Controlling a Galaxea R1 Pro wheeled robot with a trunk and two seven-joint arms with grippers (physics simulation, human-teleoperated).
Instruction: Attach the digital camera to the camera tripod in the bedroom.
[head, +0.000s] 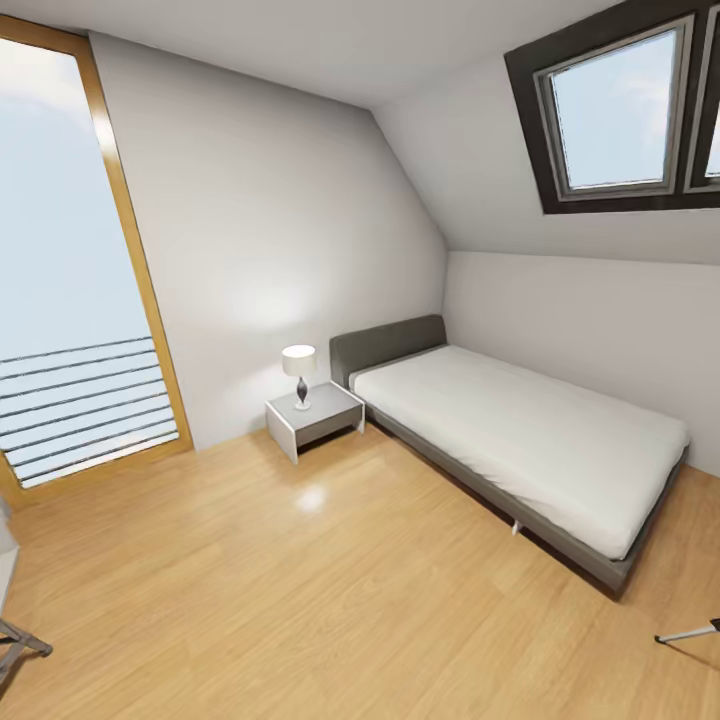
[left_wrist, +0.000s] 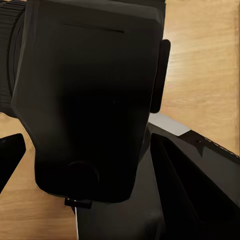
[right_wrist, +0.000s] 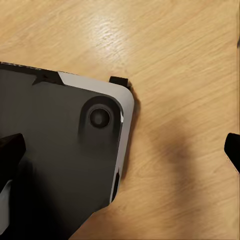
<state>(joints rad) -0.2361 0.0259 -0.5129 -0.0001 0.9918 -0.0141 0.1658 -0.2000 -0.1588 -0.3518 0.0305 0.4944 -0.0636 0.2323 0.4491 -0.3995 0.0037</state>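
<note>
Left pincer (left_wrist: 120, 155) hovering over wood floor, one black finger (left_wrist: 10, 157) showing just beside digital camera (left_wrist: 90, 100); cannot tell whether gripping. Camera sitting close before it: boxy, matte black, ribbed lens barrel at one side. Right pincer (right_wrist: 125, 150) spreading wide, holding nothing, hanging over dark robot base (right_wrist: 55, 150) with its pale rim. One silver leg of camera tripod (head: 690, 632), black-footed, lying near foot of bed (head: 520, 430). Bed: grey frame, smooth white mattress. Nightstand (head: 315, 415) with lamp (head: 299, 372) standing beside bed's head. Skylight (head: 615, 110) sitting above bed in sloped white wall.

You see a glossy light wood floor (head: 330, 590), a smooth white mattress (head: 520, 430), and a matt black plastic digital camera (left_wrist: 90, 100).
</note>
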